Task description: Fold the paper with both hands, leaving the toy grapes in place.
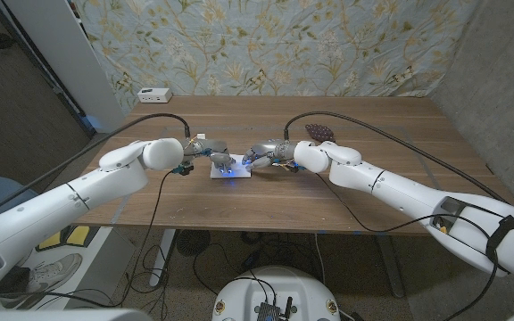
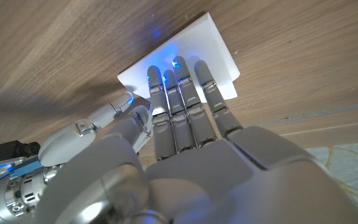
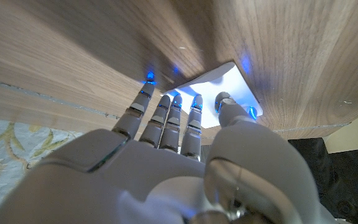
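Note:
A small white paper (image 1: 231,168) lies on the wooden table (image 1: 373,192) between my two hands, and in the left wrist view its edge shows two layers. My left hand (image 1: 209,152) reaches in with straight fingers (image 2: 178,93) whose tips press on the paper (image 2: 213,53). From the other side my right hand (image 1: 266,155) comes in; its fingertips (image 3: 166,102) meet the paper's (image 3: 232,84) edge and its thumb lies over the sheet. Neither hand grips anything. The dark toy grapes (image 1: 319,132) sit behind the right forearm, apart from the paper.
A white box (image 1: 154,94) stands at the table's back left corner. Black cables (image 1: 163,119) run over the table to both wrists. A floral cloth (image 1: 266,45) hangs behind the table.

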### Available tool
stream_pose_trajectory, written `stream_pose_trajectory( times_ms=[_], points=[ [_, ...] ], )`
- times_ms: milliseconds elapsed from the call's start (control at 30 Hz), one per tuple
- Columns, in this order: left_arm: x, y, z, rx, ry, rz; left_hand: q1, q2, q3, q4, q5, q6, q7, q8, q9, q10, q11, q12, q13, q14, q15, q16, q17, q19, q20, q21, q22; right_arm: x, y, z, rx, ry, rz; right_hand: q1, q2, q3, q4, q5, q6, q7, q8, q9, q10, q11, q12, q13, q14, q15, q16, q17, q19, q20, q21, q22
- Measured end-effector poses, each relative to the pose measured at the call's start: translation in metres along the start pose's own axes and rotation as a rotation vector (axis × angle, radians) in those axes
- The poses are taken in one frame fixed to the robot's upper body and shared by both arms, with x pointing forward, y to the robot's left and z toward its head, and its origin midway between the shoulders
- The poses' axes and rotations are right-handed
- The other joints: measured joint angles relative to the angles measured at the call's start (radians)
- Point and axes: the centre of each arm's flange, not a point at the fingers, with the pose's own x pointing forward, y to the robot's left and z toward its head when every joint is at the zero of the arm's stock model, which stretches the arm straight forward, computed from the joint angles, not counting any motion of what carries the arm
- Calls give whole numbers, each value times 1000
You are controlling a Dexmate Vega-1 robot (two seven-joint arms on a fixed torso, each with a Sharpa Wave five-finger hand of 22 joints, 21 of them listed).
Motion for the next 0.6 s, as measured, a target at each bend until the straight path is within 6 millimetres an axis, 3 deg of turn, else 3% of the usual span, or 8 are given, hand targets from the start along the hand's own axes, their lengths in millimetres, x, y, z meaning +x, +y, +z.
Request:
stream_pose_trajectory(
  times_ms=[600],
  points=[
    [12,-8,-7,-5,55,-107,-61,-7,-7,51,-5,18,13,5,5,29,7,9,12,51,8,1,-29,43,0,-2,0,2,1,-3,-8,7,9,-1,-1,0,0,0,5,5,0,0,0,0,0,0,0,0,0,0,0,0,0,0]
  ],
)
